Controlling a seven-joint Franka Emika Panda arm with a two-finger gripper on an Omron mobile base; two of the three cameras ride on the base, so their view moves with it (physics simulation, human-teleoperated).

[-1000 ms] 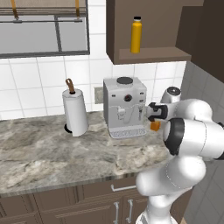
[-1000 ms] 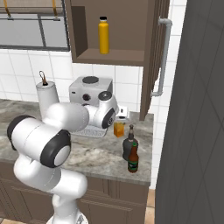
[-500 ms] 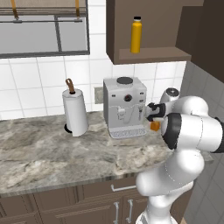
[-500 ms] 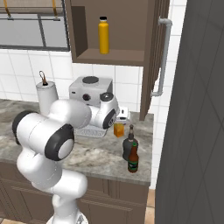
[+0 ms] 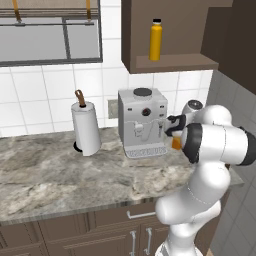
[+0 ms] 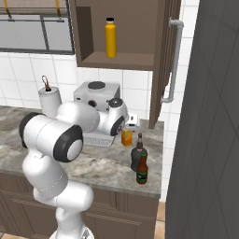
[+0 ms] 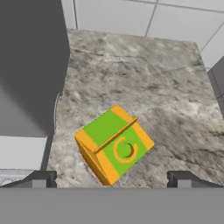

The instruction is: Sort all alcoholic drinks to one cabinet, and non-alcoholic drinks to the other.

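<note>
Simulated kitchen, white tile wall, grey marbled counter (image 6: 102,168) over brown drawers. Open dark wood cabinet (image 6: 161,56) above, long grey tubular handle (image 6: 172,60) on its door; yellow-orange bottle (image 6: 110,38) with black cap stands upright on the cabinet's bottom board. On the counter: white coffee machine (image 5: 142,122), paper towel roll (image 5: 86,127) to its left. Orange juice carton (image 7: 114,144) stands on the counter just right of the machine, top green with an orange swirl logo, no readable writing. Claw (image 7: 111,177) hangs right above the carton, fingers wide apart, one either side, not touching it. Squat black bottle (image 6: 137,156) and brown beer bottle (image 6: 142,170) with green label stand close together near the counter's right end, label text too small to read. Both bottles upright.
</note>
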